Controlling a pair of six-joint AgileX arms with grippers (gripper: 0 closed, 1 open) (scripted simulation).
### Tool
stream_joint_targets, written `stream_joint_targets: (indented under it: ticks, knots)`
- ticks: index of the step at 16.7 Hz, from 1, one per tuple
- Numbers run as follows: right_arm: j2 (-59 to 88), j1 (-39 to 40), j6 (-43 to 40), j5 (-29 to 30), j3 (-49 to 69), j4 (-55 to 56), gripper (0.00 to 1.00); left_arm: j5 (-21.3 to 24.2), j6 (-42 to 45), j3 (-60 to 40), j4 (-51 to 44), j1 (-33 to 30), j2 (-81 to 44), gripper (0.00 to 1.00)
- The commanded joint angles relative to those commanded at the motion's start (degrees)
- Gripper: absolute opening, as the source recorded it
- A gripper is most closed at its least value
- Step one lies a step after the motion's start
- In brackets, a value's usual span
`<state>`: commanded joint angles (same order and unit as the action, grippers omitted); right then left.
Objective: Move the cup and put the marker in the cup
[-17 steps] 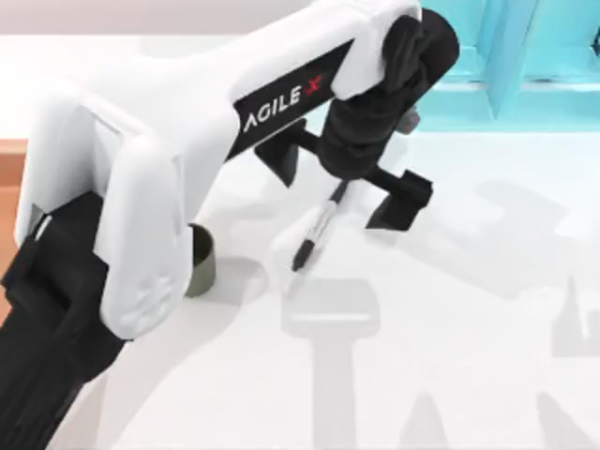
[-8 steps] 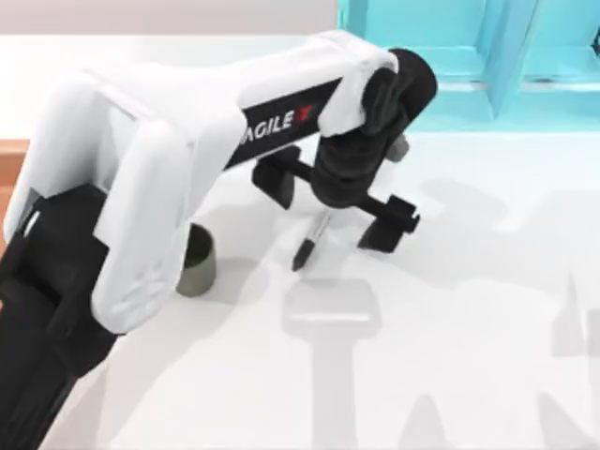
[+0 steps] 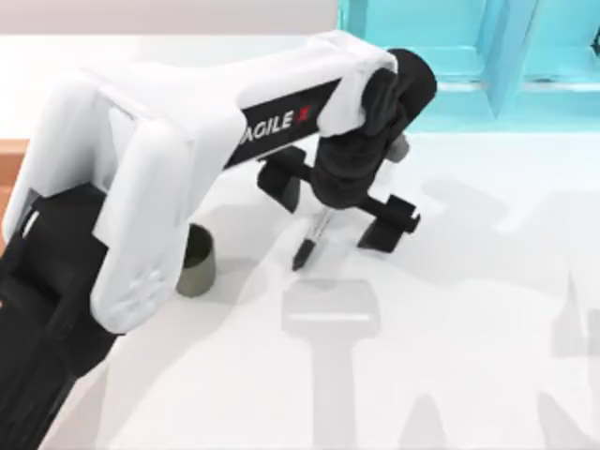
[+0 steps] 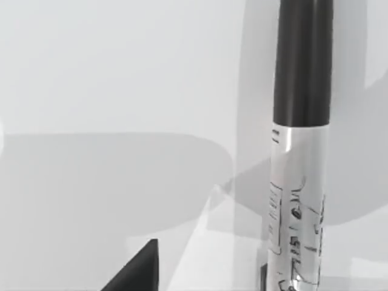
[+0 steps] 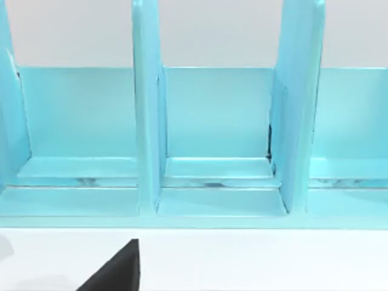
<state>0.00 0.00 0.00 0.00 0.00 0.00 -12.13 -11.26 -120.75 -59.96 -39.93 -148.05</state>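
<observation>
Reaching out over the white table [image 3: 450, 356], the left pincer [image 3: 339, 202] is held with its fingers spread wide apart above the marker [image 3: 312, 238]. The marker lies flat on the table, its black cap toward 7 o'clock. The olive cup [image 3: 198, 262] stands upright near it, at 9 o'clock from the cap.

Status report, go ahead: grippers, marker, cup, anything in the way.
Left gripper open, straddling the marker lying on the table. Cup upright, apart to the marker's left, partly under the left arm. Nothing between them.
</observation>
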Motion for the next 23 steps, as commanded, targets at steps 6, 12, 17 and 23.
stream_joint_targets:
  ticks: [6, 12, 17, 23]
  knots:
    - [0.0, 0.0, 0.0, 0.0, 0.0, 0.0, 1.0, 0.0, 0.0, 0.0, 0.0, 0.0, 0.0, 0.25]
    - [0.0, 0.0, 0.0, 0.0, 0.0, 0.0, 1.0, 0.0, 0.0, 0.0, 0.0, 0.0, 0.0, 0.0]
    - [0.0, 0.0, 0.0, 0.0, 0.0, 0.0, 1.0, 0.0, 0.0, 0.0, 0.0, 0.0, 0.0, 0.0]
    - [0.0, 0.0, 0.0, 0.0, 0.0, 0.0, 1.0, 3.5, -3.7, 3.6, -3.4, -3.7, 9.5, 0.0]
